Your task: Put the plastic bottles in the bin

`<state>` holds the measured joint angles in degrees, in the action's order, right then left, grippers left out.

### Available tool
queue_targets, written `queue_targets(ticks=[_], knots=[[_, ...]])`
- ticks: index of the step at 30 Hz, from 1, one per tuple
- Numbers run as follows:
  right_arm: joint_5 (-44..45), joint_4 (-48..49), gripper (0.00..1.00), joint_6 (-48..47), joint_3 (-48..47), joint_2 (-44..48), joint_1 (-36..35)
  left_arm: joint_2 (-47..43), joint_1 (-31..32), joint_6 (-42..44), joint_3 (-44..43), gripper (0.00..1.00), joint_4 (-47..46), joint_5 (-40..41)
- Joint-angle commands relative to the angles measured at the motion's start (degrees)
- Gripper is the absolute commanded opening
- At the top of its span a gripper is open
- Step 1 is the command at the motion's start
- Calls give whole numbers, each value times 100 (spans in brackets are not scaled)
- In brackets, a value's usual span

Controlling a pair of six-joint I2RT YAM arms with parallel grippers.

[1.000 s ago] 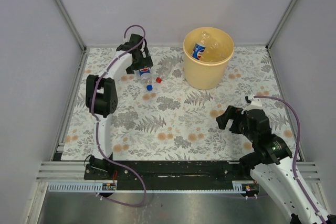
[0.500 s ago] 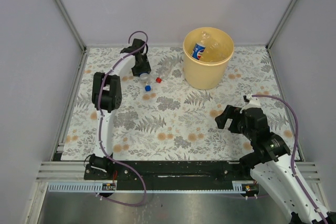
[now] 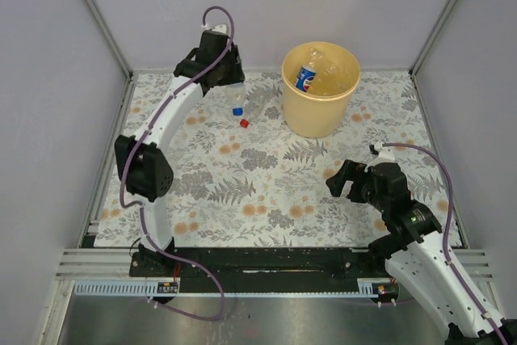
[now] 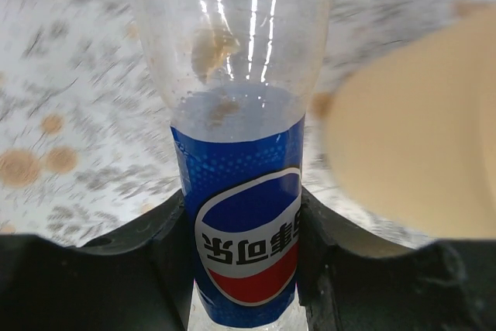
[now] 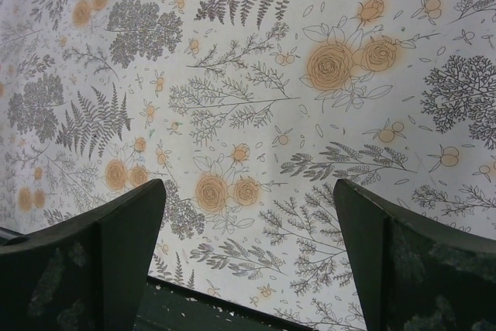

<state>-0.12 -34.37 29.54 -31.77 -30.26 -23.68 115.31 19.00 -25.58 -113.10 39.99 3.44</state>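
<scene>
My left gripper [image 3: 221,78] is shut on a clear plastic bottle [image 3: 234,96] with a blue label, held above the table's far left, blue cap pointing down. In the left wrist view both fingers [image 4: 155,261] press the bottle's [image 4: 244,153] label, with my left gripper [image 4: 244,269] round it. The pale yellow-orange bin [image 3: 320,111] stands just right of it, blurred in the left wrist view as the bin [image 4: 418,137]. Inside lie a blue-labelled bottle [image 3: 306,78] and a clear one [image 3: 333,75]. My right gripper [image 3: 346,182] is open over bare cloth, seen as my right gripper [image 5: 248,246].
A clear bottle with a red cap [image 3: 243,124] lies on the flower-patterned cloth [image 3: 266,167] below the held bottle. Grey walls with metal corner posts [image 3: 97,18] close in the back and sides. A black rail [image 3: 266,262] runs along the near edge.
My left gripper closed on the bottle that lay on the cloth and lifted it up and toward the back. The right arm shifted only slightly to the left.
</scene>
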Motion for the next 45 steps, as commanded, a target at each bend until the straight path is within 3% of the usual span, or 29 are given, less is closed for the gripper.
queue_targets(ticks=[1,5,10,17,22,25,27,28,29,30,36,45], knots=[[-129,291,99,-10,-40,29,-31,-1026,638,413,-73,36,-1420,-63],[-137,290,100,8,-31,29,-31,-1283,1008,502,209,39,-2722,-474],[-208,256,99,8,-66,11,-31,-958,1342,282,34,44,-4303,-678],[-260,247,99,96,4,126,-31,394,1677,143,-958,45,-5904,-651],[-304,220,99,192,206,266,-31,1212,1782,-131,-1697,47,-6398,-653],[-313,203,99,210,268,310,-31,1450,1835,-166,-1865,48,-6372,-564],[-304,220,99,184,268,275,-40,1521,1861,-175,-1839,56,-6258,-538],[-304,229,99,158,259,240,-31,1504,1887,-132,-1795,67,-6171,-512],[-304,238,99,131,250,205,-31,1469,1896,-70,-1708,91,-6065,-468],[-313,255,100,114,241,161,-31,1381,1914,-17,-1559,99,-5995,-424],[-348,334,99,26,198,38,-31,301,2037,693,-267,99,-5775,-2],[-339,396,99,17,206,-6,-40,-1028,1993,1599,929,99,-4009,1763]])
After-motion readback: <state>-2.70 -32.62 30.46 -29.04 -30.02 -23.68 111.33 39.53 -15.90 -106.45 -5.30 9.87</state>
